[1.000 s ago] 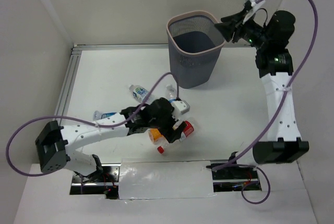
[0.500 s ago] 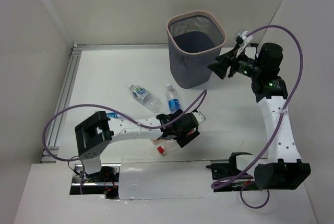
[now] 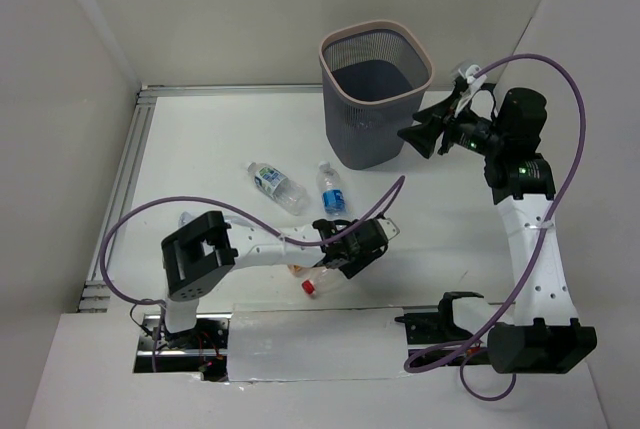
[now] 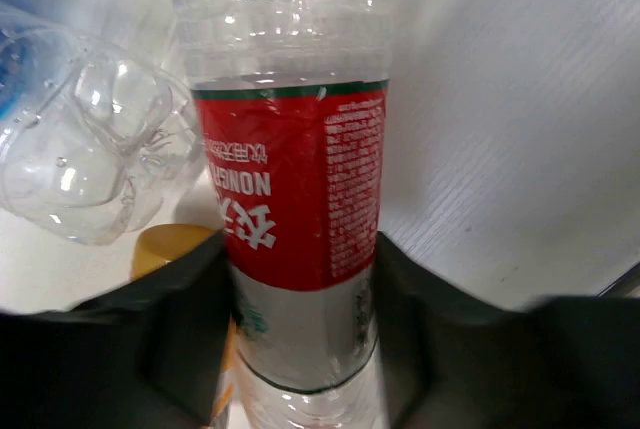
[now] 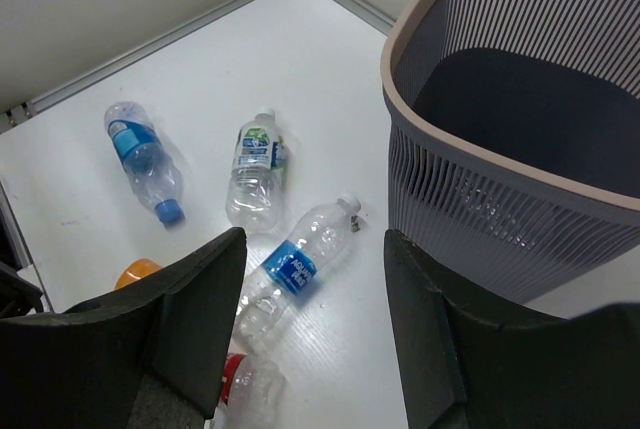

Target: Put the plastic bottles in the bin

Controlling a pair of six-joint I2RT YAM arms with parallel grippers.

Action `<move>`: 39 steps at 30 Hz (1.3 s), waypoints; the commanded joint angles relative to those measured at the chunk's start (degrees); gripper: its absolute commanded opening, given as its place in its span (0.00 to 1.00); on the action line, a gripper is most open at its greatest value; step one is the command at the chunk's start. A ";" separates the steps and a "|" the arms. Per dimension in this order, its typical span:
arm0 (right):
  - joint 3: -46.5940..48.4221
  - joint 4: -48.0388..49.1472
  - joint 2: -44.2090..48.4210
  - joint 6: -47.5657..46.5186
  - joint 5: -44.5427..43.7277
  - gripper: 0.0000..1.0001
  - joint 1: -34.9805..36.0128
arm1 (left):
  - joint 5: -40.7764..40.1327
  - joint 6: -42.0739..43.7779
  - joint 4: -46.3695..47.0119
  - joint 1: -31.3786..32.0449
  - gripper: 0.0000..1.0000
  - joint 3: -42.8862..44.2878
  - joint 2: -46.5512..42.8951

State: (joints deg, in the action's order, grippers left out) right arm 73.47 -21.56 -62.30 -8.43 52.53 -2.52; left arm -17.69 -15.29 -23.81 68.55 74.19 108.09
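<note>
Fingers (image 4: 185, 339) of left gripper (image 3: 352, 249) pressed on both sides of red-label bottle (image 4: 296, 199), pinching it, lower centre of the overhead view. Lies flat on white table (image 3: 200, 139), red cap (image 3: 310, 288) toward the bottom edge. Just left of it, probably the orange-drink bottle (image 4: 165, 246), only an orange end showing beside the gripper. Higher in frame, apart from the grip: slanted water bottle (image 3: 275, 185) at centre-left; long water bottle (image 3: 331, 194) just right of it, cap toward the top; blue-capped bottle (image 5: 140, 154) farther left, partly hidden by the arm from overhead. All five outside the bin (image 3: 335, 44), upright at top centre, pale rim, dark mesh wall. Right gripper (image 3: 418, 134) just right of the bin, raised, fingers (image 5: 195, 319) partly open.
</note>
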 commanded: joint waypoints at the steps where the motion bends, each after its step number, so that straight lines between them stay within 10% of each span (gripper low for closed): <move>1: -0.43 -1.03 1.75 -0.54 -0.23 0.64 -0.29 | 3.01 -0.71 -0.97 1.31 0.53 2.27 -0.86; 7: 0.09 -0.77 5.34 -1.07 -6.56 0.60 -0.29 | 8.71 -1.23 -0.97 3.16 0.23 2.79 -8.58; 23: -5.26 4.52 11.50 1.75 -22.39 0.38 -0.29 | -11.99 1.30 1.99 -2.62 0.23 12.28 -31.44; 39: -10.36 -2.08 10.98 -8.19 -3.84 0.23 1.03 | 7.05 -3.25 40.67 -24.86 0.24 26.79 -19.26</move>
State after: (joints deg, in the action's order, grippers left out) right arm 63.96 -23.14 -51.37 -14.33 45.50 -2.15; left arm -16.53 -14.39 4.32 45.98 97.97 85.89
